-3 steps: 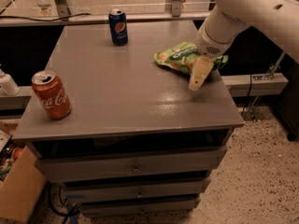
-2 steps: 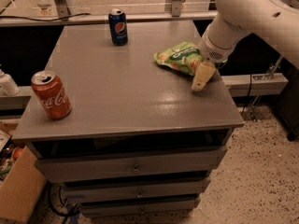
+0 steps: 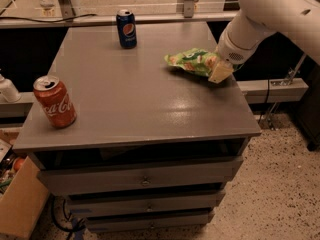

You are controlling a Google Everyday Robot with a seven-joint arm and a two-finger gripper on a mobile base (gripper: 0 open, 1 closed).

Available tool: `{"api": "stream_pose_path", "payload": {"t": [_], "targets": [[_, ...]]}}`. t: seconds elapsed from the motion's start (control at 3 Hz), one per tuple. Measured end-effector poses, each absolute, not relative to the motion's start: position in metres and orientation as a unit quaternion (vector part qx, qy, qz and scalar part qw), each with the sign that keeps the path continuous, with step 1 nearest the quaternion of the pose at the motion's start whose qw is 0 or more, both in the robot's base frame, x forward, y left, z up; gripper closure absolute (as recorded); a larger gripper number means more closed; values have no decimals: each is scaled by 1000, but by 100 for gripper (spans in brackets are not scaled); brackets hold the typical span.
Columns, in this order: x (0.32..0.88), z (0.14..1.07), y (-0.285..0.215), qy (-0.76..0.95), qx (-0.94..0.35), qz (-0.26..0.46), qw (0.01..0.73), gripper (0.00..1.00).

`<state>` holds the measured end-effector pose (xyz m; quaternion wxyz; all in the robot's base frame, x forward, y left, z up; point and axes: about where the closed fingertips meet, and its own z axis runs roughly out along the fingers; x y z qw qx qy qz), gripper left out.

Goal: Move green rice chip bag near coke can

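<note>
Barely begun: green rice chip bag (image 3: 192, 61) lies at 2 o'clock on the desk (image 3: 150, 104), with the coke can (image 3: 55, 102) well apart at 8 o'clock. Gripper (image 3: 220, 73) sits at the bag's 3 o'clock end; cannot tell whether the jaws grip it. Pepsi can (image 3: 126, 29) stands at 12 o'clock, judged off the direct path.

A dark blue Pepsi can (image 3: 126, 29) stands upright near the far edge of the grey tabletop (image 3: 150, 104), left of centre. The jaws sit at the tabletop's right edge. Under the tabletop is a stack of grey drawers (image 3: 142, 200), the upper one with a small knob at its middle. A brown cardboard box (image 3: 20, 204) leans against the cabinet's lower left, and a white object (image 3: 6, 90) shows at the left border. The floor (image 3: 285, 184) is pale and speckled.
</note>
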<state>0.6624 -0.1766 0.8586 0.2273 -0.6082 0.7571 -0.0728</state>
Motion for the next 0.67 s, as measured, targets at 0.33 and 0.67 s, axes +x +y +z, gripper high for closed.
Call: {"api": "stream_pose_path", "payload": {"t": [0.33,0.67], "targets": [[647,883,-163,747,-619,-58,237,87],[607,906,-136,721,-646,-25,249,100]]}}
